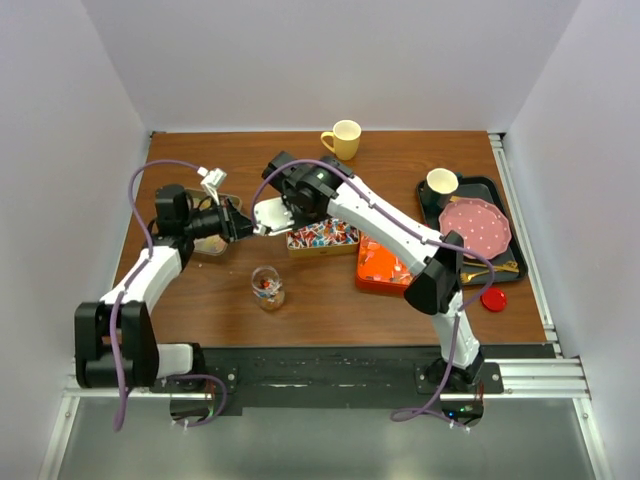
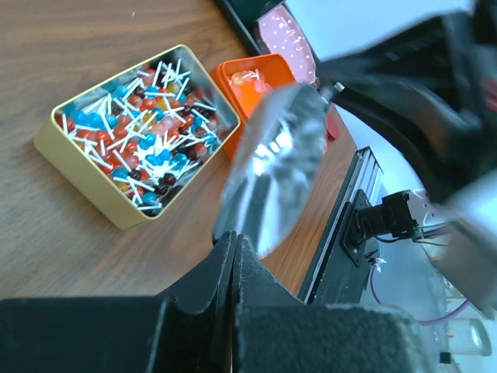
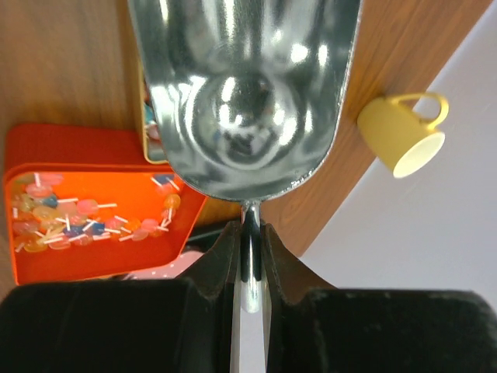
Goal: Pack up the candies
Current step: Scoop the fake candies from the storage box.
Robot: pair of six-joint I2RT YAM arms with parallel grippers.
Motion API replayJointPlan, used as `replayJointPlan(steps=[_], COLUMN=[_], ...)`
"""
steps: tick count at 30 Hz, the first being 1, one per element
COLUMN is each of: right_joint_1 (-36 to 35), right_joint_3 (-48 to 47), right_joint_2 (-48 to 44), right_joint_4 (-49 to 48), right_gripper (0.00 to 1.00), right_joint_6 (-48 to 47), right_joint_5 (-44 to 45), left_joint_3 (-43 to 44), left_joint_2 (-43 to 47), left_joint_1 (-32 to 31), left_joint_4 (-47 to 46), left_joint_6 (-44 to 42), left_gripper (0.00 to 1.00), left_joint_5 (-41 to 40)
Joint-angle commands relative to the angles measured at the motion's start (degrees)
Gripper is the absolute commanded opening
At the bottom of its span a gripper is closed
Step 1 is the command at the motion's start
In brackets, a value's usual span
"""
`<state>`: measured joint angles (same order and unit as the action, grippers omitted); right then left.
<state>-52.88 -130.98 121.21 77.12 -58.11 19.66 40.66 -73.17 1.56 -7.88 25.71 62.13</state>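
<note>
My right claw (image 3: 248, 233) was clamped shut on the thin handle of the metal scoop (image 3: 248, 93). The bowl pointed outward and was empty, so the scoop could be driven into a heap as a rigid extension of the wrist. My left claw (image 2: 233, 242) was closed tight with its tips at the scoop's lip; whether the lip was actually nipped could not be determined. I judged this a steadying position ahead of scooping. The red-blue-white candies (image 2: 144, 132) lay in the yellow tin (image 2: 81, 172), to the right of my left claw, beside the scoop. The pastel candies (image 3: 78, 221) lay in the orange tray (image 3: 78, 144), right of my right claw, beside the bowl.
</note>
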Motion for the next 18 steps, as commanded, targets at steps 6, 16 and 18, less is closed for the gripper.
replayJointPlan(steps=[6,16,18], right_joint_1=[-1.1,8.3,10.2], right_joint_3=[1.4,7.4,8.0], right_joint_2=[-9.1,-9.2,-8.1], right_joint_4=[2.8,5.1,6.9], right_gripper=[0.00,0.00,0.00], right_joint_6=[-1.1,-8.3,-10.8], right_joint_5=[-8.8,-3.8,-1.3], left_joint_3=[5.2,5.9,6.6], left_joint_2=[-6.5,-9.5,-11.4], left_joint_1=[-0.5,-0.9,-1.1], left_joint_4=[2.2,9.9,12.0], left_joint_6=[-3.5,-8.6,-11.0], left_gripper=[0.00,0.26,0.30], left_joint_5=[-1.6,-10.0,-14.4])
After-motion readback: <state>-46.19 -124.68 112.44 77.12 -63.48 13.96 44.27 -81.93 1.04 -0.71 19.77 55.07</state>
